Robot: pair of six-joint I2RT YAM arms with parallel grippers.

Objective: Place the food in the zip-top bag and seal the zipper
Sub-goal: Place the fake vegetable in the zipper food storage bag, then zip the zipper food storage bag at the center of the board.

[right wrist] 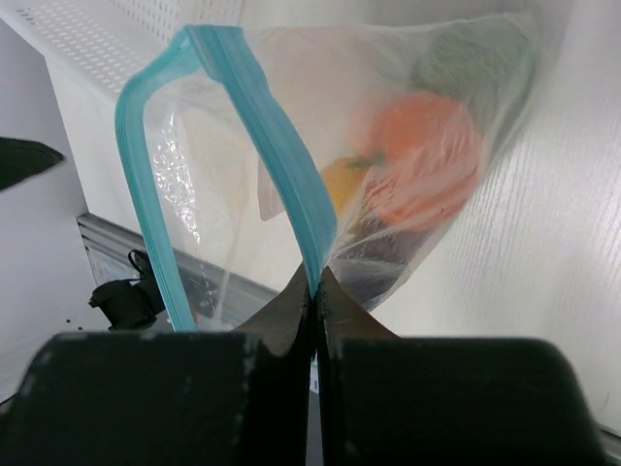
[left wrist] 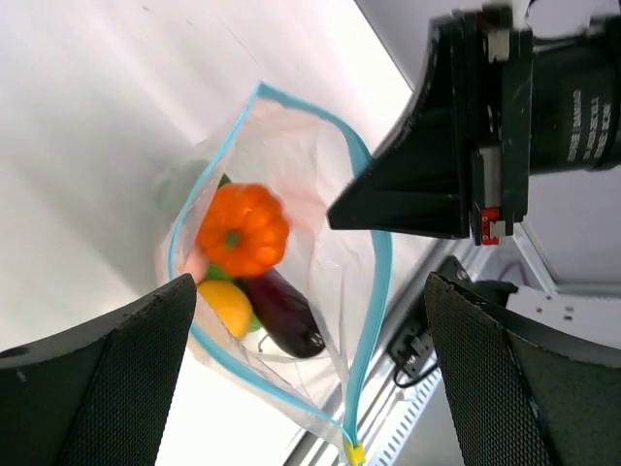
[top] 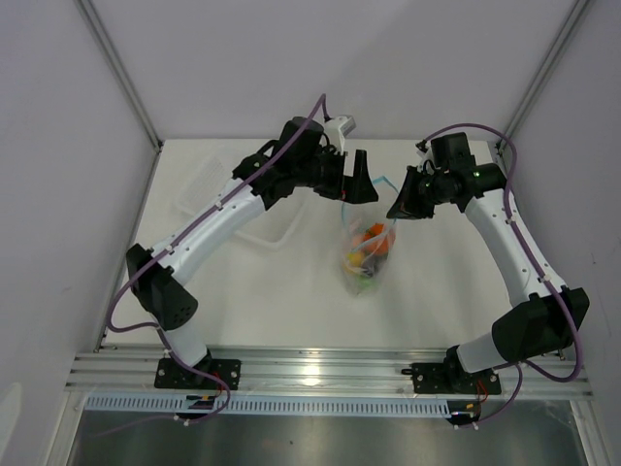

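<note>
The clear zip-top bag (top: 367, 254) hangs over the table with its mouth open. Its blue zipper (left wrist: 374, 291) forms an open loop with a yellow slider (left wrist: 356, 453) at one end. Inside lie the orange pumpkin (left wrist: 243, 230), yellow lemon (left wrist: 225, 306), purple eggplant (left wrist: 283, 313) and some green and pink pieces. My right gripper (right wrist: 315, 286) is shut on the zipper strip (right wrist: 281, 146) and holds the bag up; it also shows in the top view (top: 398, 209). My left gripper (top: 361, 180) is open just above the bag's mouth, touching nothing; its fingers (left wrist: 97, 379) frame the bag.
A white perforated basket (top: 209, 189) lies at the back left, partly under my left arm. White walls enclose the table on three sides. The metal rail (top: 320, 369) with both arm bases runs along the near edge.
</note>
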